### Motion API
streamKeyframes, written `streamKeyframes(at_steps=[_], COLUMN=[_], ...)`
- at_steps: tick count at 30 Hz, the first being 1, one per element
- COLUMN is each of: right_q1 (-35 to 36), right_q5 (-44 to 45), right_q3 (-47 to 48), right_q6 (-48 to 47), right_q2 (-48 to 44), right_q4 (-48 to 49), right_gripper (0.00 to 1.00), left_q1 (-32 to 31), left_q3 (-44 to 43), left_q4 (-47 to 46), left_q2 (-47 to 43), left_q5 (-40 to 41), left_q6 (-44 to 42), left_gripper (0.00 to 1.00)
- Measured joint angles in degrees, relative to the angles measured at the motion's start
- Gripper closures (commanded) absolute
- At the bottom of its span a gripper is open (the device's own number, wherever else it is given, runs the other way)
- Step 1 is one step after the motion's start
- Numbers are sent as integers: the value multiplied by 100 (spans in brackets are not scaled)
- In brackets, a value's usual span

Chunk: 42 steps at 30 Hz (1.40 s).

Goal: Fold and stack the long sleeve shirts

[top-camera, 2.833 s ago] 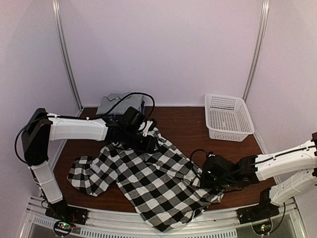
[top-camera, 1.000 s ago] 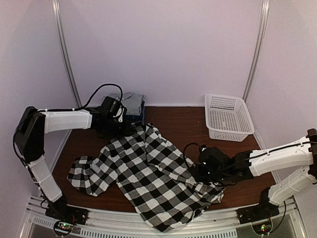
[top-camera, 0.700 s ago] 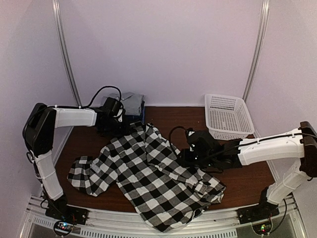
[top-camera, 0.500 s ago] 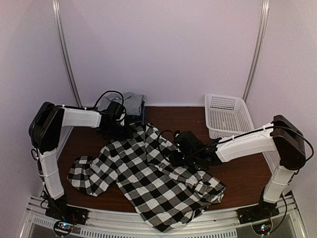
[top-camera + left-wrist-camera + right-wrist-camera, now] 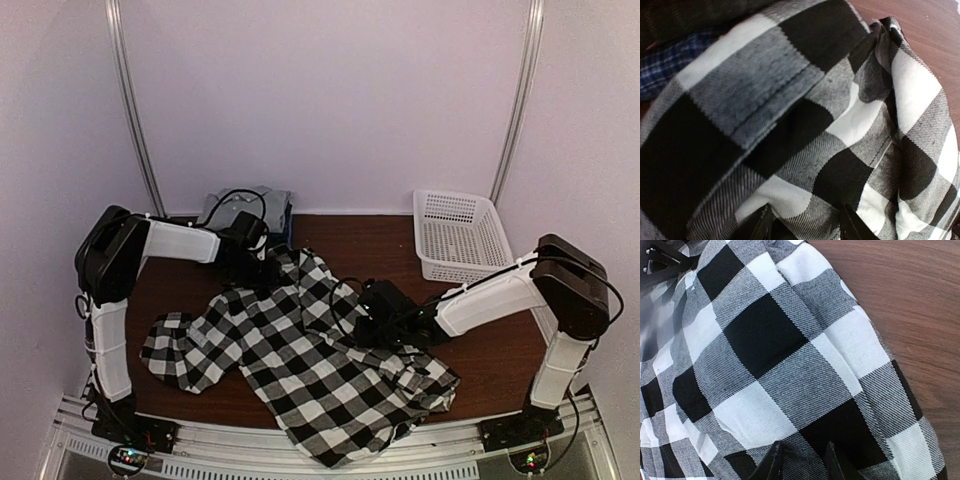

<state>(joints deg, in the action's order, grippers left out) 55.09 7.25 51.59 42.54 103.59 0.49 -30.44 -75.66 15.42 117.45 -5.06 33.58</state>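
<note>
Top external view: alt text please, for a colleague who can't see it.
A black-and-white check shirt lies crumpled across a brown table, the left hand at its far edge and the right hand on its middle. A white lattice basket sits back right, folded shirts back left.

bare table [image 5: 370, 245] behind checked shirt [image 5: 300, 360], basket [image 5: 465, 268] far right, folded pile [image 5: 272, 203] far left

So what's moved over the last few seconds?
The right gripper swung from the near-right hem of the checked shirt inward to its middle. The left gripper drew back and left to the shirt's far edge, by the folded pile. Whether either grips cloth is unclear. The basket stayed put.
</note>
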Motion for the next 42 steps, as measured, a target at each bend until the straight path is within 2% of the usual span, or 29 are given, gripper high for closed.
streamKeyframes(at_steps=[9, 14, 18, 23, 30, 35, 42], right_q1=[-63, -66, -81, -87, -280, -424, -442], right_q5=[155, 186, 186, 184, 0, -133, -142], right_q3=[-1213, -1631, -1534, -702, 737, 461, -813], right_q6=[428, 595, 553, 151, -382, -304, 157], right_q2=[-999, -1578, -1902, -1921, -841, -673, -1421], right_q4=[155, -179, -573, -728, -354, -164, 378], right_gripper=[68, 68, 65, 65, 70, 69, 69], left_q1=[-470, -643, -619, -422, -511, -946, -1329], left_q3=[-772, -1019, -1145, -1307, -1711, -1851, -1958], left_q4=[-85, 94, 407, 682, 697, 422, -164], left_q2=[566, 680, 680, 671, 608, 588, 745], left_q5=[-50, 24, 199, 352, -39, -468, -1193], left_q6=[81, 116, 83, -61, -254, -166, 140], left_gripper=[53, 52, 52, 52, 53, 53, 53])
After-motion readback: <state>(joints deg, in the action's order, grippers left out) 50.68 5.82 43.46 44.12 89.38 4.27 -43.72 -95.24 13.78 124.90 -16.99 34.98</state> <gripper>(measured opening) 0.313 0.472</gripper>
